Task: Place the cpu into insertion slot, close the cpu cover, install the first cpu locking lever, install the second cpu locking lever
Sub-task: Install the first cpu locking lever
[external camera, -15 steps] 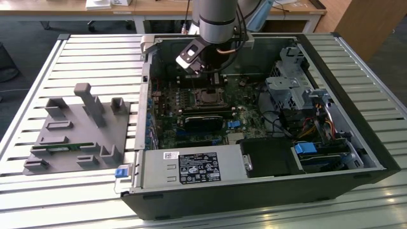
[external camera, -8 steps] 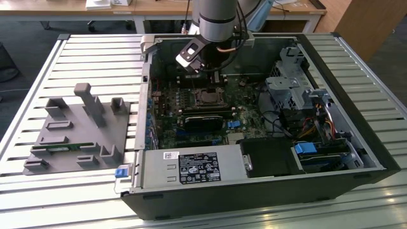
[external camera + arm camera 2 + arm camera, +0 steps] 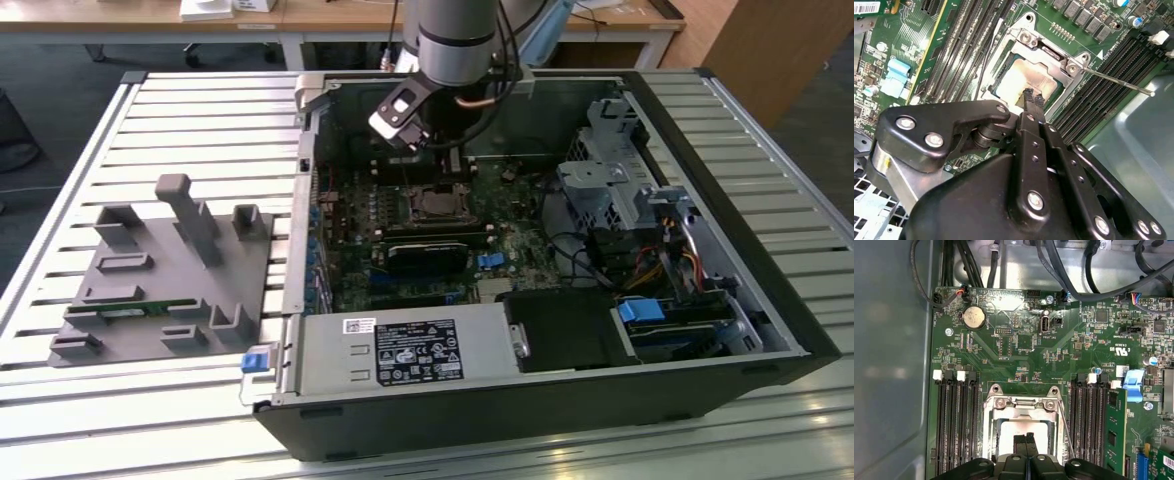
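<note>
- The cpu (image 3: pixel 1019 80) lies in the socket (image 3: pixel 437 205) on the green board (image 3: pixel 1019 355). The cover (image 3: pixel 1024 402) frames it and seems folded down over it.
- The claw (image 3: pixel 1025 440) is clenched, fingers pressed together and empty, with its tip at the cpu's pale top.
- The cpu is likely light, thin and stiff, with delicate contacts underneath, so it is best held by its edges.
- A thin lever (image 3: pixel 1114 80) juts out beside the socket and is probably springy.
- A white printed sticker (image 3: pixel 414 352) sits on the power supply box (image 3: pixel 314 350), and white lettering dots the board.

Arm (image 3: pixel 451 35): grey, reaching straight down from above.
Gripper (image 3: pixel 1025 440): black, low, tips aimed down.
Fingers (image 3: pixel 1030 98): two, pressed tight together.
</note>
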`<state>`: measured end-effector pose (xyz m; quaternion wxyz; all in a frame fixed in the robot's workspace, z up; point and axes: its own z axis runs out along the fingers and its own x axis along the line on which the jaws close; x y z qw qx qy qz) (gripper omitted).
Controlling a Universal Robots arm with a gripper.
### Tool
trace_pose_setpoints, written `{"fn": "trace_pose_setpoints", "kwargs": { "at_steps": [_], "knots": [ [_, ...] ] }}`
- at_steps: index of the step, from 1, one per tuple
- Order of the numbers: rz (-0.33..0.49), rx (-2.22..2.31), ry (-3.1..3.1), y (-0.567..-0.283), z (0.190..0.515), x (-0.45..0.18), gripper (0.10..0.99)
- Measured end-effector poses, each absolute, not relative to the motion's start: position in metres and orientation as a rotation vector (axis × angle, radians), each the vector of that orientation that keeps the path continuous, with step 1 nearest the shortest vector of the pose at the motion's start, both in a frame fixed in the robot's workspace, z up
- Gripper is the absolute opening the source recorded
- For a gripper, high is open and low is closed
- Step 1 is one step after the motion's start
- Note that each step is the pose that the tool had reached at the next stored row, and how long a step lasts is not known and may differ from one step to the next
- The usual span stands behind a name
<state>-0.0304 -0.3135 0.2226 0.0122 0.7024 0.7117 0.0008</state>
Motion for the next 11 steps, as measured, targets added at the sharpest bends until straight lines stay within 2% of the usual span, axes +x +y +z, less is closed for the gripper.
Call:
{"fn": "trace_pose_setpoints", "kwargs": {
  "at_steps": [11],
  "knots": [
    [0.003, 2.19, 2.219, -0.3135, 0.2267, -0.0304, 0.106]
  ]
}}
